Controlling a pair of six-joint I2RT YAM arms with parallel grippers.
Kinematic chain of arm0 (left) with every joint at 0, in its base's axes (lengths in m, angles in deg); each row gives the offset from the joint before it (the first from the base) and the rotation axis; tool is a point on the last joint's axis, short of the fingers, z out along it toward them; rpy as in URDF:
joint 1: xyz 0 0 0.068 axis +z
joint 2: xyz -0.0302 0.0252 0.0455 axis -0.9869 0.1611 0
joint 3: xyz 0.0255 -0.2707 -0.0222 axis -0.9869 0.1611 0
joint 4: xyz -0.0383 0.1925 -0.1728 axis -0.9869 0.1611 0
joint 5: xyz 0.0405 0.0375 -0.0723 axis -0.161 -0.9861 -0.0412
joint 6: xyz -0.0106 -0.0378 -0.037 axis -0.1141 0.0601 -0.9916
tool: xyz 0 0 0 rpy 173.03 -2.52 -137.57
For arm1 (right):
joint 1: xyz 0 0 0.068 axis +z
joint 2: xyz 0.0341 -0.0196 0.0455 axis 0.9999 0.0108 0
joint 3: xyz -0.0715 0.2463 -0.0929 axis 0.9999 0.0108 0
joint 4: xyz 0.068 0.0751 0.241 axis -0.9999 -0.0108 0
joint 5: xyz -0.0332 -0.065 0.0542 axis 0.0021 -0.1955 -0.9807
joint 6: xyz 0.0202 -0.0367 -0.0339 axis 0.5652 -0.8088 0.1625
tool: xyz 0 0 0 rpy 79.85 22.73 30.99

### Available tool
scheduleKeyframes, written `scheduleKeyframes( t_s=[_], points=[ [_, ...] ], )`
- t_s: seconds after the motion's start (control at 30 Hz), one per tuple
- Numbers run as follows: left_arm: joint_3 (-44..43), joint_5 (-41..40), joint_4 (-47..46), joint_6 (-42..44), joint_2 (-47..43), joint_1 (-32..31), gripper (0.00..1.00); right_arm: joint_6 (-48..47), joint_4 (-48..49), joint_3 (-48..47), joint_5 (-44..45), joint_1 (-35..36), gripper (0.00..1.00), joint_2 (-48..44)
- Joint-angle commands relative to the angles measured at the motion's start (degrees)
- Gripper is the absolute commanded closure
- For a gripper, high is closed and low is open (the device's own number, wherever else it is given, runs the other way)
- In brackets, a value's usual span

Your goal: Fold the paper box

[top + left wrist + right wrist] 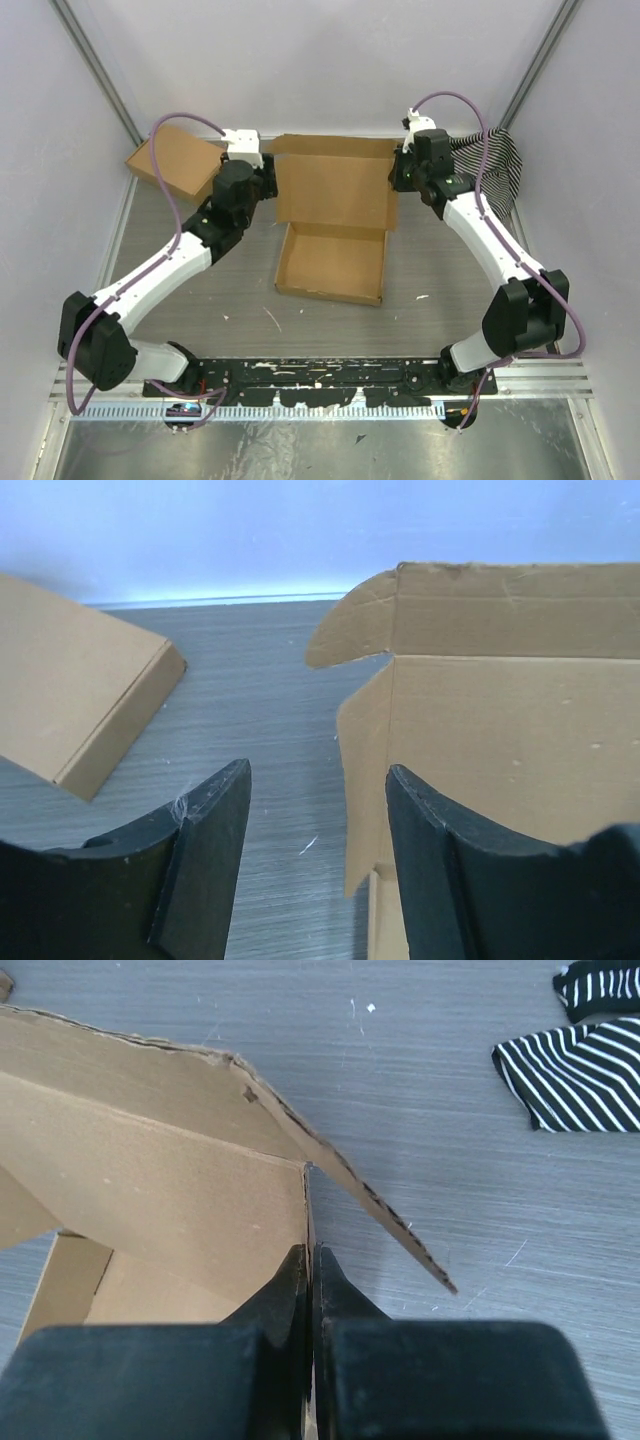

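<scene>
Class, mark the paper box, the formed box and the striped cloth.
paper box (335, 195), top external view, upright lid panel
formed box (185, 160), top external view, top face
striped cloth (575, 1080), right wrist view, large piece

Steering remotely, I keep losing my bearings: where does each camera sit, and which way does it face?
Top external: above and behind, looking down; left arm, right arm and the open box show.
Left wrist: on the left arm, facing the back wall; open left gripper beside the box's edge.
Right wrist: on the right arm, looking down; right gripper pinches the box's wall.
Shared: top and right wrist show the striped cloth.
</scene>
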Motion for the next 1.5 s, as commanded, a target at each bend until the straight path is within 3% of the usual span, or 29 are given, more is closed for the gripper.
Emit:
scheduleKeyframes(
  t_s=[0.0,0.13,0.47,0.77,1.03,1.3,1.47],
  points=[
    [-8.1,3.9,14.5,0.0,0.8,-0.1,0.37,0.1,12.1,4.1,1.4,0.5,0.99,-4.5],
    [-14.2,7.0,21.6,0.0,4.5,-0.1,0.38,0.6,16.7,8.9,-0.3,0.6,0.99,-6.6],
    [-25.2,4.4,30.7,0.8,16.9,1.6,0.38,-1.3,19.9,12.7,-3.3,0.7,0.99,-9.0],
    [-28.2,6.1,30.4,-0.5,18.7,4.1,0.37,-2.2,18.1,11.5,-4.3,0.7,0.99,-8.6],
    [-31.6,17.7,30.4,-2.0,21.9,8.9,0.41,-2.6,17.1,10.5,-6.7,0.7,0.98,-7.4],
    [-37.8,21.7,33.3,-2.9,25.8,9.7,0.55,-3.6,14.7,8.5,-7.8,0.7,0.98,-6.0],
    [-38.3,23.8,34.5,-1.9,26.2,9.7,0.86,-3.6,12.9,6.7,-8.5,0.6,0.98,-5.1]
  ],
)
